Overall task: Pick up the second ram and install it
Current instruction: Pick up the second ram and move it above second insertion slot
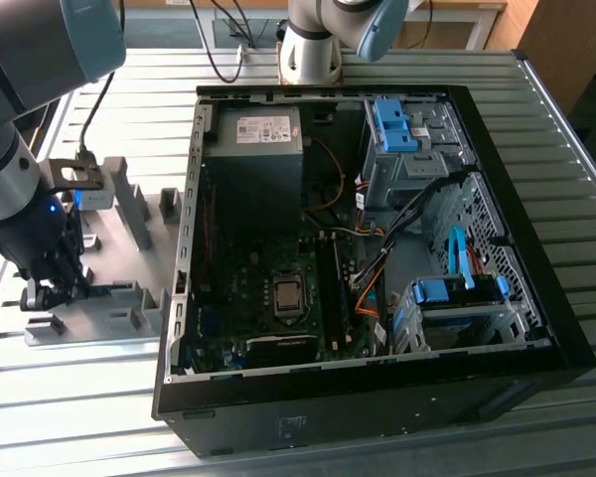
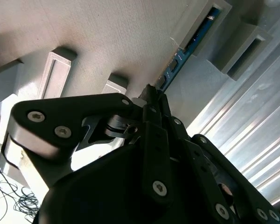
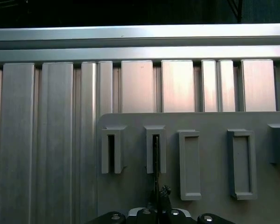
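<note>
The second ram (image 2: 186, 49) is a thin blue-green stick standing on edge in the slots of a grey fixture plate (image 1: 109, 268). In the first wrist view the second ram (image 3: 155, 158) is a dark line running from a slotted block down to the fingers. My gripper (image 1: 42, 295) hangs over the near end of the plate, at the exterior view's left, beside the computer case. In both wrist views the gripper (image 2: 151, 91) (image 3: 158, 193) has its fingers pressed together on the stick's near end, with the far end still in the block (image 3: 155, 142).
The open computer case (image 1: 536, 328) lies flat at the exterior view's right, with its motherboard (image 1: 278, 298) and dark memory slots (image 1: 330, 288) exposed. More grey blocks (image 3: 190, 163) stand on the plate. A ribbed metal table (image 1: 79, 397) carries everything. Another robot base (image 1: 313, 50) stands at the back.
</note>
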Action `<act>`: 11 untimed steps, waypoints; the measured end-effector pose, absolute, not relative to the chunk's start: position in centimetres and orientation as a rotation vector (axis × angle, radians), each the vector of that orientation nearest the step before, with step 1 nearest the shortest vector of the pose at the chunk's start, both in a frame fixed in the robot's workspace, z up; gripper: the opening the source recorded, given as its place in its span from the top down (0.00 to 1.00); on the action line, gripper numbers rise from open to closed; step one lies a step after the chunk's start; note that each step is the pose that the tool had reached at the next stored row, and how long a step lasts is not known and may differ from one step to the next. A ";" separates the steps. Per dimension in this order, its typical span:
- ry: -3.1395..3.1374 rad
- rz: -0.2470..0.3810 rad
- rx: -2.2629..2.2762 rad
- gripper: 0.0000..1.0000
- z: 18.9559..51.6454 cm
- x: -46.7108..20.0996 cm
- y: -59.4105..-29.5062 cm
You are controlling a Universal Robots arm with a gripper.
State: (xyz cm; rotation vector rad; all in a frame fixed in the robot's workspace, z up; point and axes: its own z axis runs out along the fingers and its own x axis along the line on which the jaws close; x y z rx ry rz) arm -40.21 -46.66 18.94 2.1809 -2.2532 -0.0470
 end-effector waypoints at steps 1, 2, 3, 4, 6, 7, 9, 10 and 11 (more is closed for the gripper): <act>-2.253 -0.047 2.181 0.86 18.9 -40.2 -46.7; -2.253 -0.047 2.181 0.86 18.9 -40.2 -46.7; -2.253 -0.047 2.181 0.86 18.9 -40.2 -46.7; -2.253 -0.047 2.181 0.86 18.9 -40.2 -46.7; -2.253 -0.047 2.181 0.86 18.9 -40.2 -46.7; -2.253 -0.047 2.181 0.86 18.9 -40.2 -46.7; -2.253 -0.047 2.181 0.86 18.9 -40.2 -46.7; -2.253 -0.047 2.181 0.86 18.9 -40.2 -46.7; -2.253 -0.047 2.181 0.86 18.9 -40.2 -46.7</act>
